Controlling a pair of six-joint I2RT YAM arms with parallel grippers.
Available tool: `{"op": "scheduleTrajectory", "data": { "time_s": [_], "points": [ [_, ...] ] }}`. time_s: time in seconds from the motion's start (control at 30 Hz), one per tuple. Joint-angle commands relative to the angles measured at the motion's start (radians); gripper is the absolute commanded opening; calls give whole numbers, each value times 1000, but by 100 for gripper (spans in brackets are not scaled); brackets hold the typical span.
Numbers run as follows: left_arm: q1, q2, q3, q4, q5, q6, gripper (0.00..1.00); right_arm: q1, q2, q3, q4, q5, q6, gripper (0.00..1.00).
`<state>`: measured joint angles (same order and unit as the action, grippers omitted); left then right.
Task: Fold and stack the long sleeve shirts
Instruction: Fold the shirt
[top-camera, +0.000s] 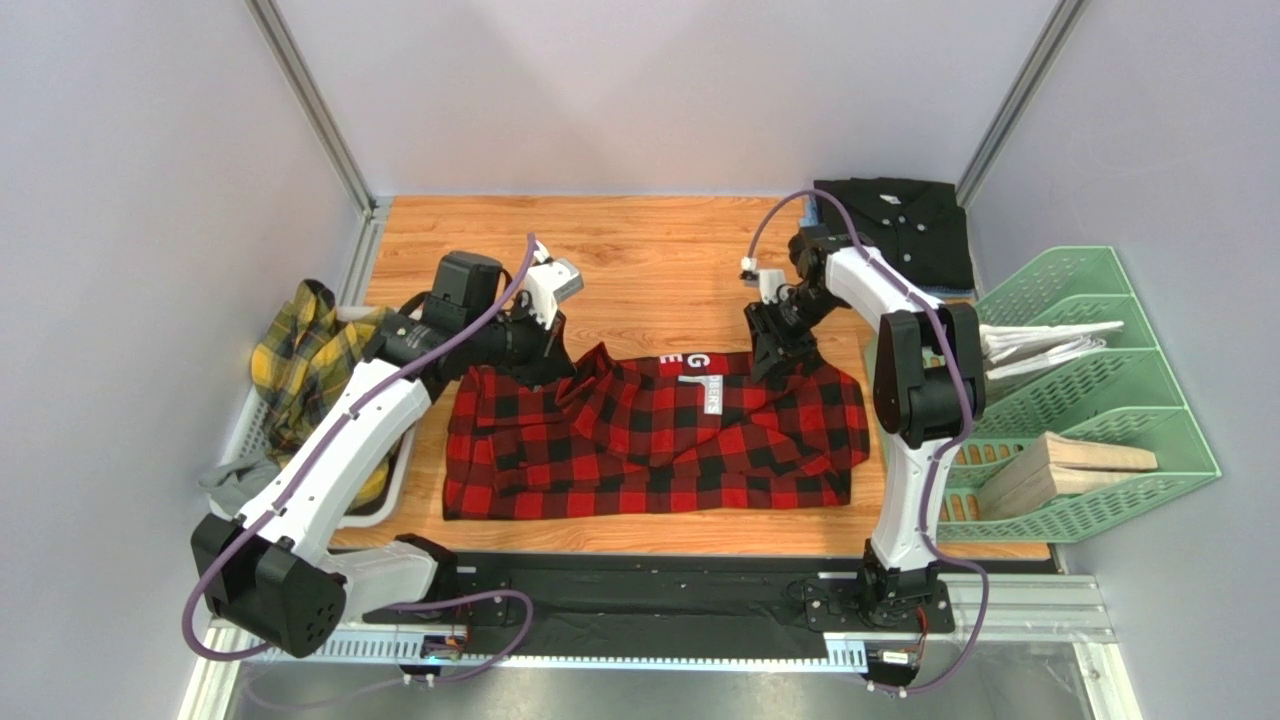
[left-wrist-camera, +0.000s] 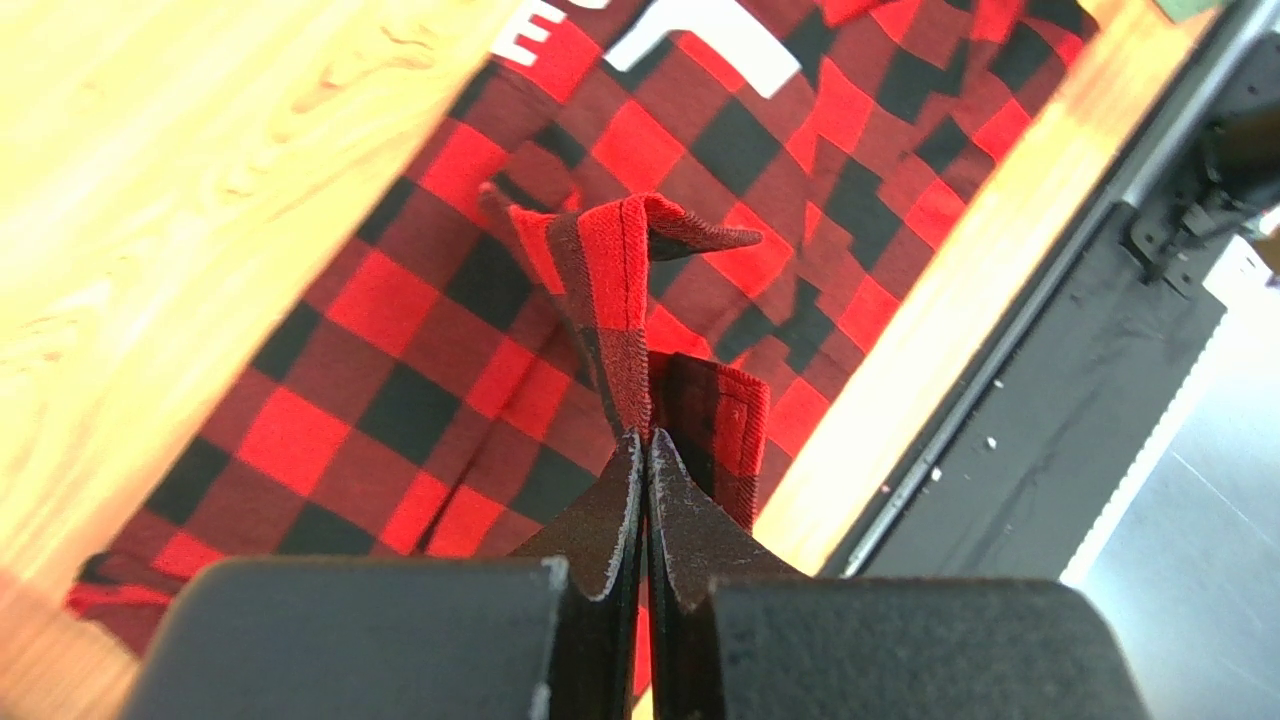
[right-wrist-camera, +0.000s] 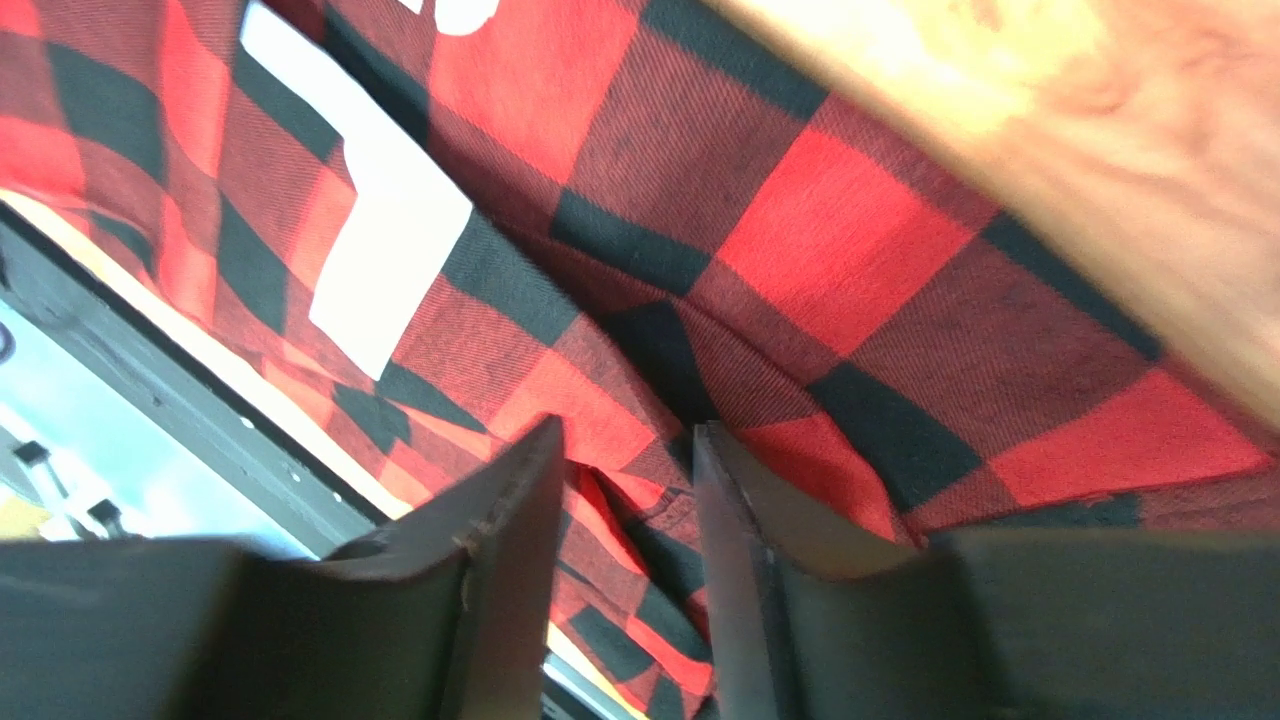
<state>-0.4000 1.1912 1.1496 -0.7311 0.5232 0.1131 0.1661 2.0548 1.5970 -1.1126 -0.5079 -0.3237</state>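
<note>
Pale grey walled cell with metal corner posts; wooden surface (top-camera: 646, 248) fills the middle of the frame.

Count: 3 shirts, 1 green rack, 1 basket, 2 arms.
- Red-and-black check shirt (top-camera: 661, 443): spread flat at centre, white letters at its top edge.
- Black shirt (top-camera: 902, 225): folded, upper right corner of the surface.
- Yellow plaid shirt (top-camera: 308, 360): bunched in the white basket (top-camera: 358, 314), left edge.
- Green rack (top-camera: 1112, 375): right of frame, folded white and tan items inside.

Left end effector (left-wrist-camera: 646, 443): fully closed, pinching a raised fold at the check shirt's upper left.

Right end effector (right-wrist-camera: 619, 450): jaws apart, tips down on the shirt's upper right, cloth in the gap; can't tell if pinched.
</note>
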Motion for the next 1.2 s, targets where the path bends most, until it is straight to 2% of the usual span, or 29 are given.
{"op": "scheduleTrajectory", "data": {
  "time_s": [0.0,0.03,0.13,0.33,0.57,0.73,0.87,0.9,0.93,0.97,1.03,1.1,1.17],
  "points": [
    [-2,-18,39,2,-64,-3,0,0,-58,-42,-15,17,-66,32],
    [-2,-19,35,1,-107,-10,0,-2,-59,-46,-15,23,-72,28],
    [0,-13,6,4,-187,-38,0,-8,-58,-45,-27,49,-93,24],
    [0,19,-54,19,-365,-56,0,-34,-44,-52,-26,106,-109,20],
    [1,142,-129,50,-439,-81,0,-48,-35,-75,-10,138,-104,18],
    [4,237,-114,58,-515,-63,0,-48,-42,-100,-6,150,-106,17],
    [53,297,-114,62,-563,-44,1,-50,-53,-106,-6,167,-110,16],
    [64,310,-114,59,-571,-23,6,-50,-58,-108,-7,167,-107,16],
    [72,347,-100,50,-577,-10,19,-50,-62,-97,-10,160,-104,17],
    [85,369,-91,18,-575,6,27,-50,-73,-88,-35,151,-98,19],
    [96,412,-64,-16,-586,63,40,-48,-87,-34,-79,97,-71,34],
    [116,400,-57,-40,-539,114,46,-48,-134,-2,-134,63,-34,45],
    [122,314,-77,-18,-491,204,65,-46,-185,3,-150,43,-6,48]
  ]
}}
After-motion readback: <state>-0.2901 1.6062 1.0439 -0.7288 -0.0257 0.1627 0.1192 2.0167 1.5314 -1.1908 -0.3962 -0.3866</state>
